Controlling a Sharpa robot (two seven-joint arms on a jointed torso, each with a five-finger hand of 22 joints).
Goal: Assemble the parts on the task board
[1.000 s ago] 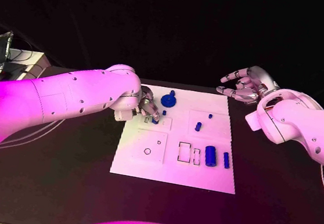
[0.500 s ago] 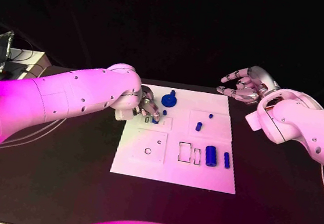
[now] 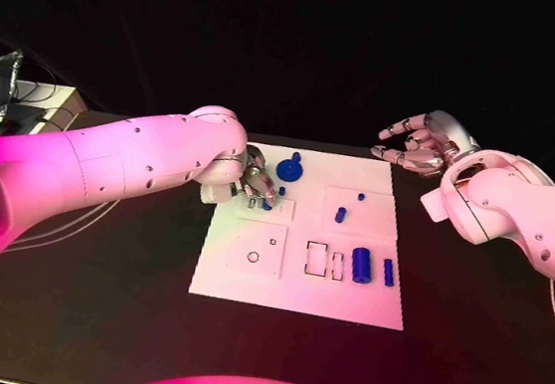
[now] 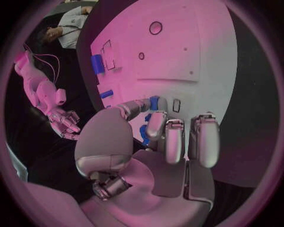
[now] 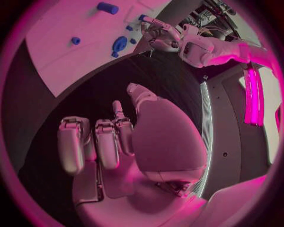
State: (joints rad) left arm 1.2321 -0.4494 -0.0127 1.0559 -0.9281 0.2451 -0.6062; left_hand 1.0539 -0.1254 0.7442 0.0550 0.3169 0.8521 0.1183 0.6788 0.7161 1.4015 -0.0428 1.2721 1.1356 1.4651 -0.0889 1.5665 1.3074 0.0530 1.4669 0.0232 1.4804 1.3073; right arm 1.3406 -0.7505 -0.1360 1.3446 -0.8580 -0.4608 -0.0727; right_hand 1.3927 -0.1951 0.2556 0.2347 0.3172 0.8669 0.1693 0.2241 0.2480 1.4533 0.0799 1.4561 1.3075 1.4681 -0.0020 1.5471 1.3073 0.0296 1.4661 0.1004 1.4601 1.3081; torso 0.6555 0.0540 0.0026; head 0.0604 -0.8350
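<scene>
The board (image 3: pixel 299 287) lies in the middle of the black table (image 3: pixel 479 369). The left hand (image 3: pixel 253 180) is over the board's far left part, just beside the round gear (image 3: pixel 288 173) that lies near the far edge. At the fingertips of this hand there is a small blue peg (image 3: pixel 267 205), next to a small slot in the board. In the left wrist view the thumb and one finger come together around a blue piece (image 4: pixel 154 102), and more blue shows under the fingers; the hand pinches this peg, while the other fingers are curled in side by side. How the peg is oriented I cannot tell, because the fingers cover most of it.

The right hand (image 3: pixel 423 145) is over the table beyond the board's far right corner, well apart from all the parts. Its fingers are curled loosely and apart, and it holds nothing.

In the near right part of the board a thick cylinder (image 3: pixel 360 266) lies flat, its long axis running from the near edge to the far edge. A thinner pin (image 3: pixel 388 273) lies just beside it on the right, parallel to it. A short peg (image 3: pixel 339 216) is in the middle right area, also pointing near to far, and a tiny stud (image 3: pixel 361 198) is a little beyond it.
</scene>
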